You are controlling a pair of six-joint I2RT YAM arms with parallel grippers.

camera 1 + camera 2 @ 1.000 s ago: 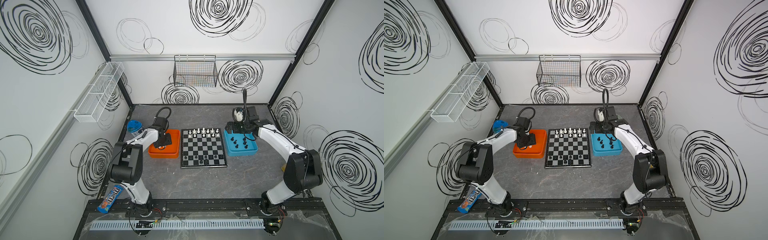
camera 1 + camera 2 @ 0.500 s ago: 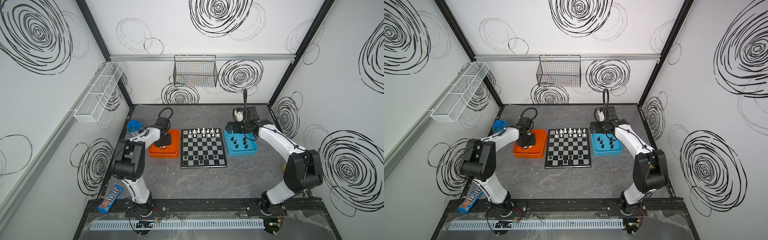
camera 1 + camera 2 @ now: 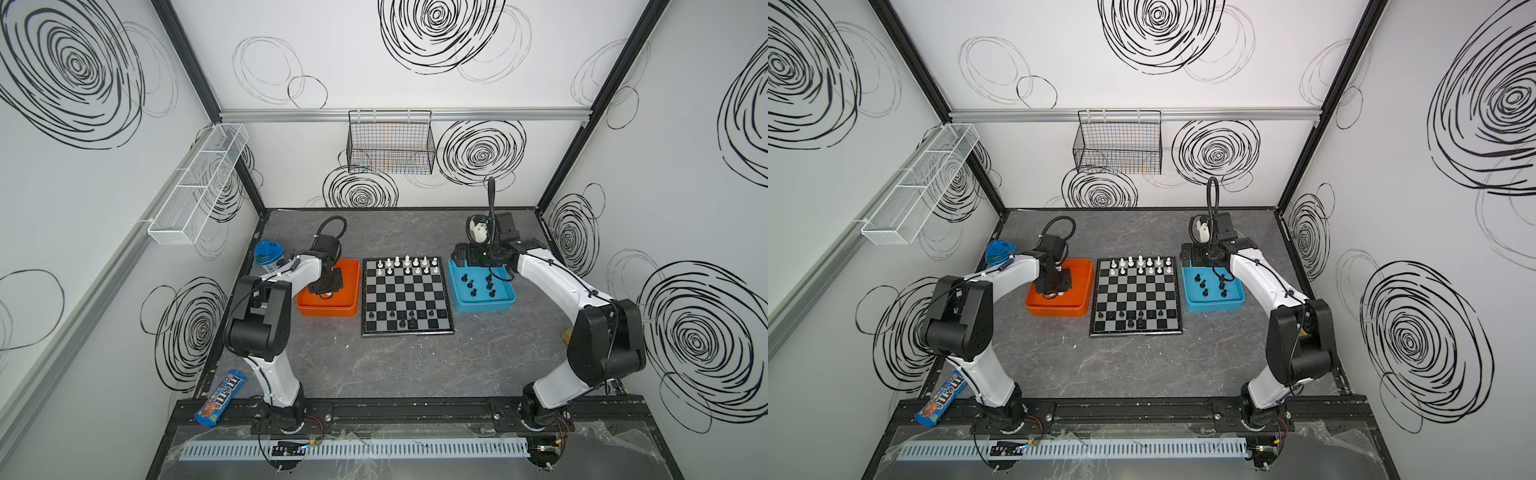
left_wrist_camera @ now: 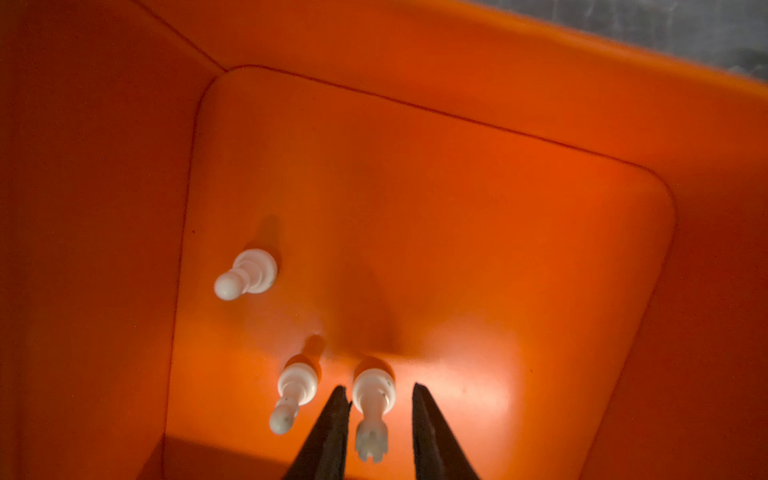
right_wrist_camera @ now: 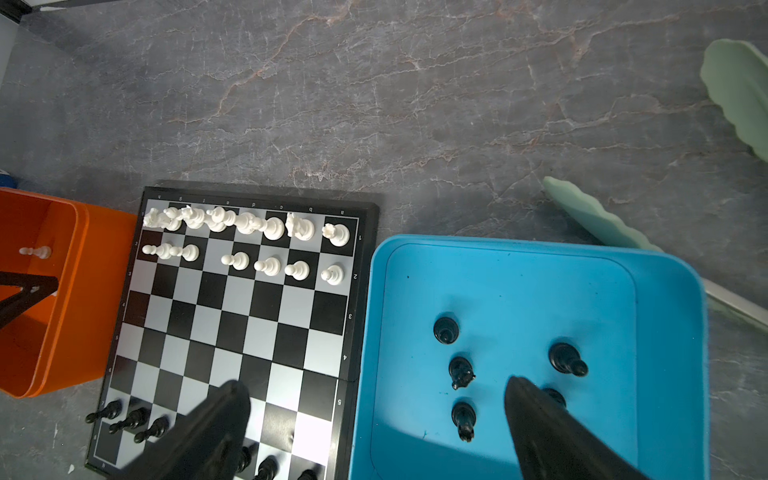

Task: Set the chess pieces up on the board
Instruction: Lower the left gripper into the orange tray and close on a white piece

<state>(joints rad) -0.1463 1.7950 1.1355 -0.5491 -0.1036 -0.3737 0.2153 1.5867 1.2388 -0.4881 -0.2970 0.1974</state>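
your left gripper (image 4: 378,387) straddles a white crowned piece (image 4: 372,399) in the orange tray (image 4: 457,104) beside the board (image 5: 249,324); its fingers (image 4: 332,432) are part-open, not clamped. a second white piece (image 4: 295,386) stands just beside 1 finger: an off-centre squeeze could topple either. the right gripper (image 5: 376,383) is wide open, holding nothing, over the blue tray (image 5: 665,291) on the board's opposite side.

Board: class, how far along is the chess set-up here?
Done: most white pieces line the board's far two rows; some black pieces stand on its near side. In hand: the left gripper straddles a notch-topped white piece in the orange tray. Left: two pawns there and several black ones in the blue tray, by the open right gripper.
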